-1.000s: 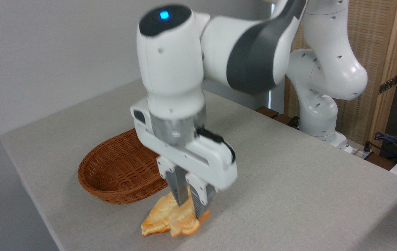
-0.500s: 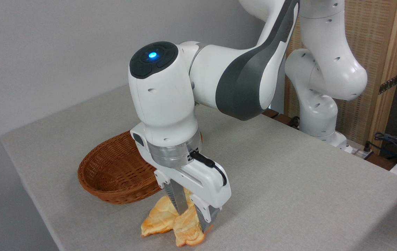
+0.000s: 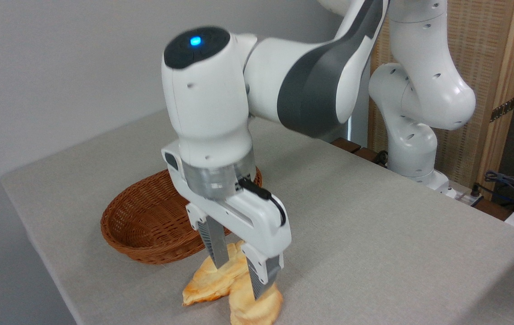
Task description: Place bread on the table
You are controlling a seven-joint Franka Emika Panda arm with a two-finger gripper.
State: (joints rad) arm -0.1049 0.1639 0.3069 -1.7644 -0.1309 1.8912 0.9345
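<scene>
While no writing is readable anywhere, the gripper [image 3: 238, 280] stands at lower centre with jaws apart over the bread [image 3: 257, 307], which lies on the table [image 3: 374, 234] beside a longer bread [image 3: 207, 284], near the wicker basket [image 3: 148, 225].

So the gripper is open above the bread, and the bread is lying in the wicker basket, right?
Not quite. The camera view shows the bread lying on the table, in front of the wicker basket, not in it. The gripper is indeed open above it.
</scene>
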